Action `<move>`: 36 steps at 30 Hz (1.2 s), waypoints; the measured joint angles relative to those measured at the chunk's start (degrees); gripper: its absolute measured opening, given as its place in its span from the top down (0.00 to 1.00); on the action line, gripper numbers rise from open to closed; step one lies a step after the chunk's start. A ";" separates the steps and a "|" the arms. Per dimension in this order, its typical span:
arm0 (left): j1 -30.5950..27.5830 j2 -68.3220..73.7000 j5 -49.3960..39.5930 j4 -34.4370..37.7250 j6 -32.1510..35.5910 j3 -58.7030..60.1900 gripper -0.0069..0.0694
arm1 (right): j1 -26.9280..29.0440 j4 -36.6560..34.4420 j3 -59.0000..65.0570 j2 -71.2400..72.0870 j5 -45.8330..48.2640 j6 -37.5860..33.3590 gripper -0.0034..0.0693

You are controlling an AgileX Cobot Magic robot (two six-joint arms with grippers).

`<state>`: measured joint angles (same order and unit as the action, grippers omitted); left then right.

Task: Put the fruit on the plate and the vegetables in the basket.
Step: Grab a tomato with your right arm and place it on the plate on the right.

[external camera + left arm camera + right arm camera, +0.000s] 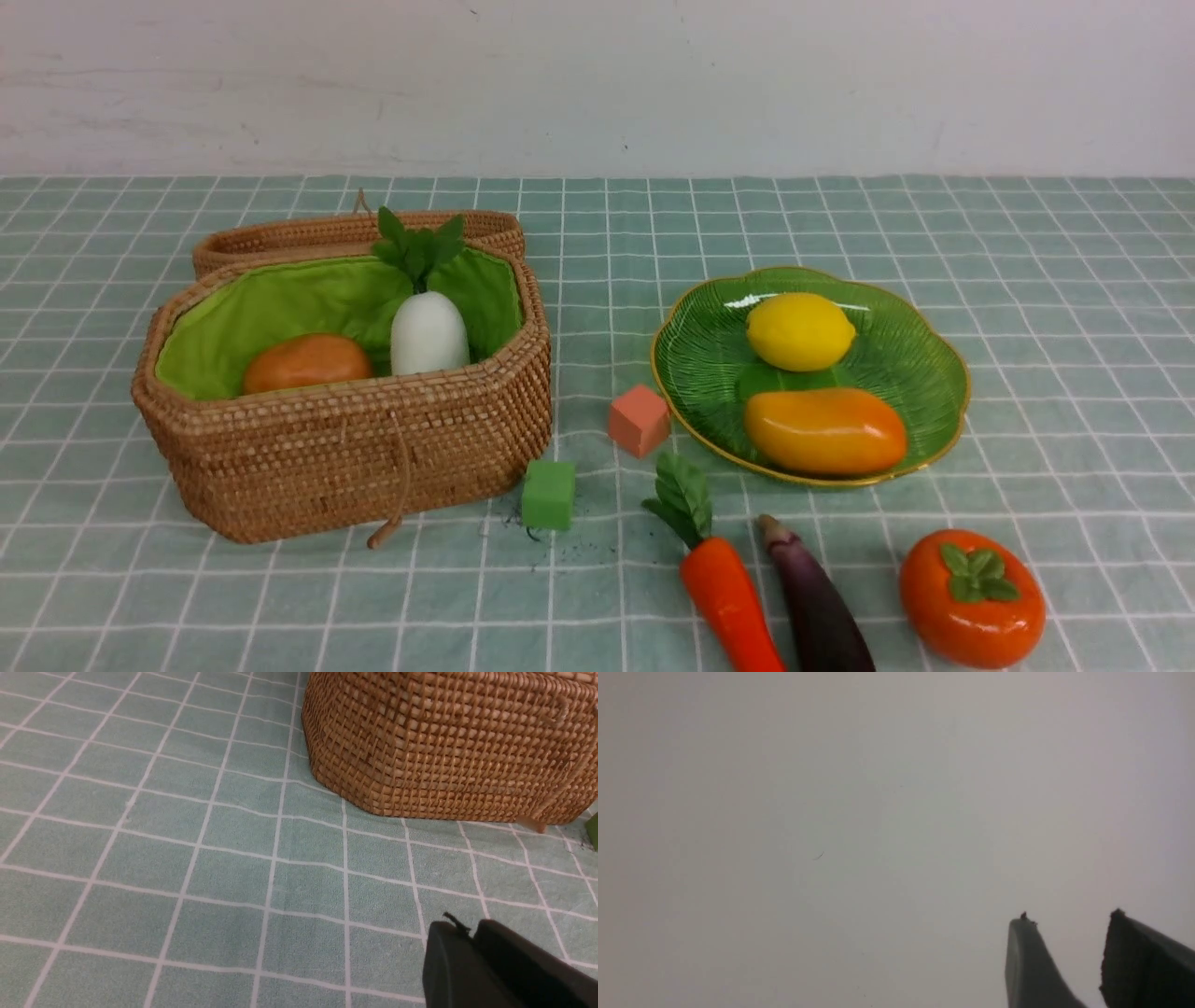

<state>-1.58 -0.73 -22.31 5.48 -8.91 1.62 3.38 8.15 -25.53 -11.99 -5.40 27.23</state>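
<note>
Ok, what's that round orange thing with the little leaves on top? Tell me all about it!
It is a toy persimmon: round, glossy orange-red, plastic-looking, with a green leafy cap facing up. It sits on the checked tablecloth, off the plate, beside the eggplant without touching it. Nothing holds it.

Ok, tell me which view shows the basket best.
Front view: the basket appears whole and open, with the potato and radish inside. The left wrist view shows only part of its woven outer wall; the right wrist view shows none of it.
</note>
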 joint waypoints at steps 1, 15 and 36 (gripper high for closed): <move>0.00 0.00 0.00 0.00 0.00 0.00 0.82 | 0.00 -0.06 -1.91 -2.30 2.33 0.49 0.62; 0.00 0.00 -0.01 0.00 0.00 0.00 0.81 | -0.51 -4.32 -14.65 -35.46 31.61 2.01 0.62; 0.00 0.00 -0.06 0.00 -0.04 0.00 0.79 | -7.21 -26.39 -15.15 -69.94 36.88 -21.09 0.06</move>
<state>-1.58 -0.73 -22.37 5.48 -8.95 1.62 -3.82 -18.25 -40.69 -81.93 31.47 6.14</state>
